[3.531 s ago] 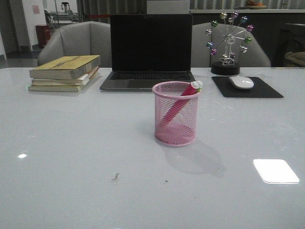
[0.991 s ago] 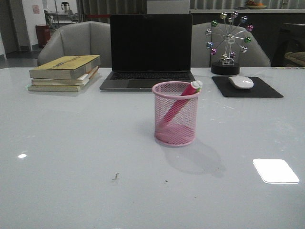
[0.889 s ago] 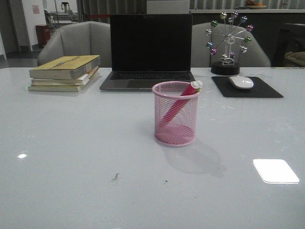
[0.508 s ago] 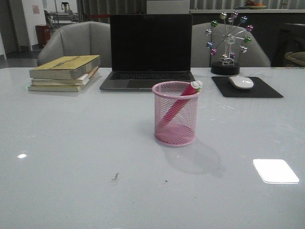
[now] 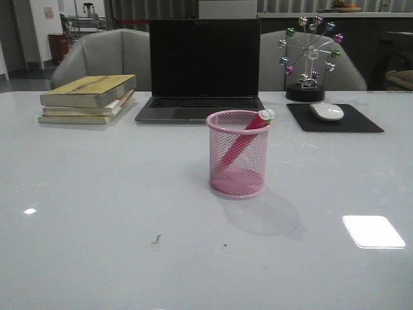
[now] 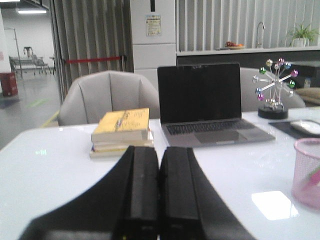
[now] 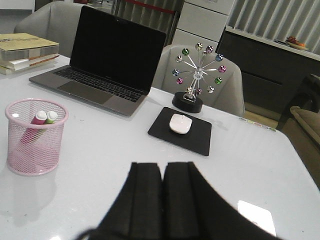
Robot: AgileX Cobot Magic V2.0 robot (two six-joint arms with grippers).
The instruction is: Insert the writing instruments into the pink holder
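Both markers (image 7: 42, 119) leaned inside the pink cup (image 5: 237, 155). The left gripper (image 6: 158, 200) and right gripper (image 7: 162, 200) had fingers pressed together, holding nothing, well apart from the cup.

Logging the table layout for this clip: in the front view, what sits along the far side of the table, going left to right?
Stack of books → laptop → Ferris-wheel ornament → mouse on its black mouse pad. The pink holder stands nearer, in front of the laptop.
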